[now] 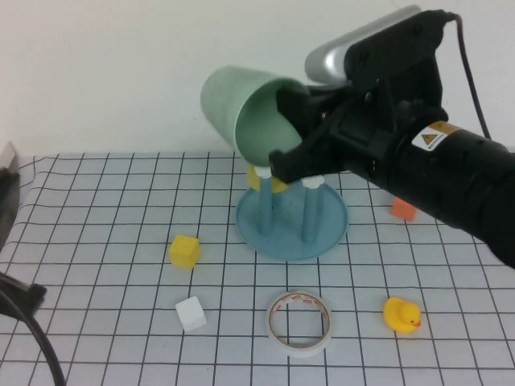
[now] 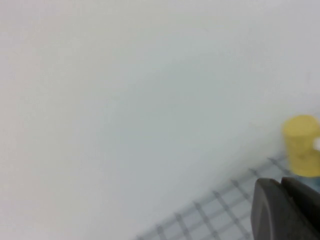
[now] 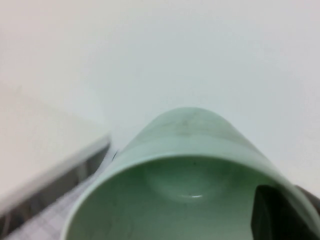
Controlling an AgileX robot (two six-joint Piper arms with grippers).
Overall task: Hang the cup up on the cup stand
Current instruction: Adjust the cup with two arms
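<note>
Above cup stand (image 1: 291, 229), right gripper (image 1: 294, 129) tilting cup (image 1: 245, 108); left gripper (image 2: 285, 210) raised

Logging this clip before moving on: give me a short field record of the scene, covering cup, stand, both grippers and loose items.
cup: mint-green cup held tilted in the air above the cup stand, mouth facing down toward the right gripper
cup stand: blue cup stand on the grid mat, a yellow cup on its rear peg
right gripper: right gripper clamped on the cup's rim
left gripper: left gripper moving at the table's left, holding nothing
loose items: yellow block, white block, tape roll, rubber duck
</note>
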